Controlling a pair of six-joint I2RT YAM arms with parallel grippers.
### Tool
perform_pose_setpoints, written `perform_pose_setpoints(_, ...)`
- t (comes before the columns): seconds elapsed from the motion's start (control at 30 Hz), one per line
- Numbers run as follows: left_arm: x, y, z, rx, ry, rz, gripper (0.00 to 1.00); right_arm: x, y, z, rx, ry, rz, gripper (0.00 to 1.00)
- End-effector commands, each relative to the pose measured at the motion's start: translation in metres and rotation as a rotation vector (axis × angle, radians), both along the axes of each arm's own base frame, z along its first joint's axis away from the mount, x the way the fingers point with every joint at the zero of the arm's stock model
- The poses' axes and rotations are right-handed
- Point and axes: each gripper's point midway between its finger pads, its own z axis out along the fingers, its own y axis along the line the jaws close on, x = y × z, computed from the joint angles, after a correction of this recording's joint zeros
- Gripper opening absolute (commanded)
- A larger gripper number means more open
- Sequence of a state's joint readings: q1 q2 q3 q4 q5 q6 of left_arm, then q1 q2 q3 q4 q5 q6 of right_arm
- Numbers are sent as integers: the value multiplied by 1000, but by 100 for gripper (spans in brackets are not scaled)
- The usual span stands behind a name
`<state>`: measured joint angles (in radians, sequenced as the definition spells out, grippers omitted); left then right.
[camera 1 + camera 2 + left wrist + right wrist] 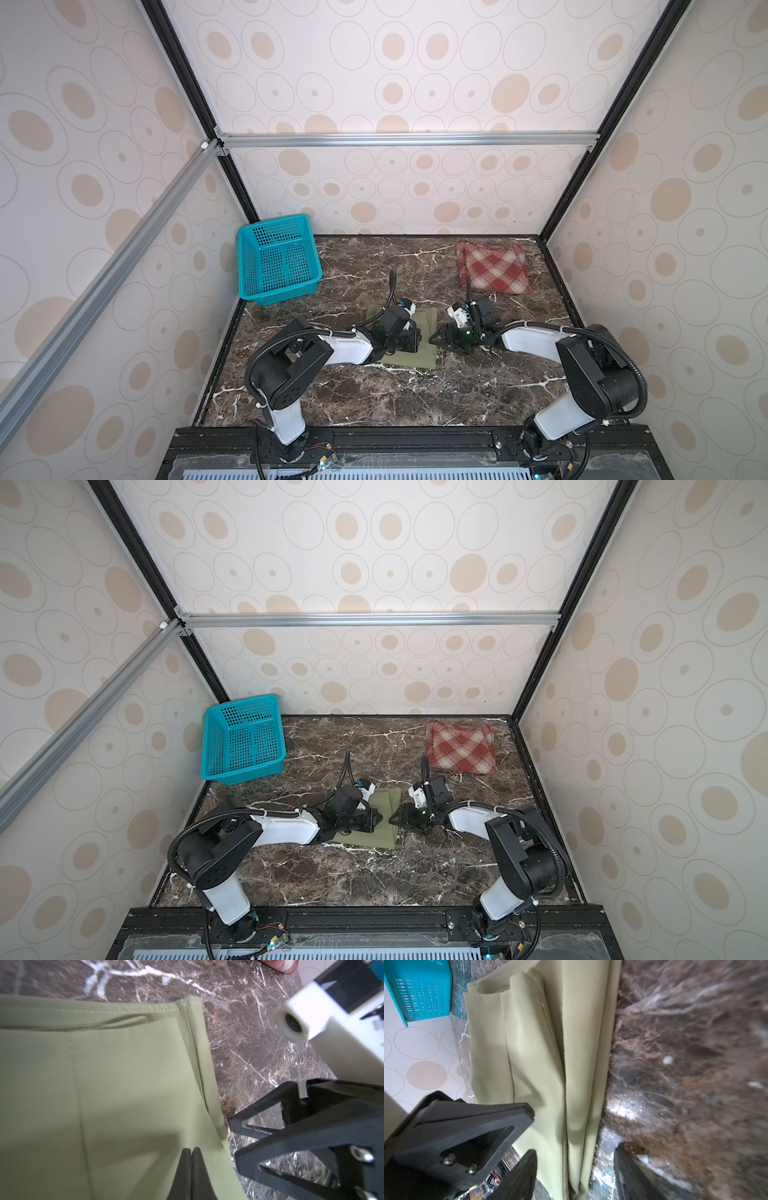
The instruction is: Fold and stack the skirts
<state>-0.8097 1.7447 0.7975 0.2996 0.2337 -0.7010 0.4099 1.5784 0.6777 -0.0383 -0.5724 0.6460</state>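
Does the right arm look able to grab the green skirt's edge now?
Likely yes: the right gripper stands open, its jaws astride the edge of the green skirt; nothing blocks it.

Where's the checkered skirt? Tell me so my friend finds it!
Start at the dark marble table and look to its far right corner, by the back wall. The plaid skirt lies folded there, alone. It is red-and-cream checked, unlike the plain green skirt mid-table and the teal basket.

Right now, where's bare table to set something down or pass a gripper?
Free: the back strip of table between basket and plaid skirt; the wide near stretch between green skirt and front rail. Crowded: the centre, where left gripper and right gripper meet at the green skirt's edge.
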Motion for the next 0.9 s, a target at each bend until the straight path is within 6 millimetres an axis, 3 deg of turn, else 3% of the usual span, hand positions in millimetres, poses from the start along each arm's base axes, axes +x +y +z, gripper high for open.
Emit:
perform_pose_setpoints(0.0,1,12,-8,83,-12,6,0,-16,-10,-29,-55,101,-13,62)
perform_pose_setpoints(0.13,-2,10,-29,82,17,-2,0,-15,-6,-42,-42,129,-12,60)
perform_pose_setpoints(0.43,-4,4,-44,79,26,-13,0,-16,4,-58,-31,150,-8,56)
perform_pose_setpoints(0.87,-4,6,-43,79,26,-1,0,-3,17,-65,4,139,-14,25)
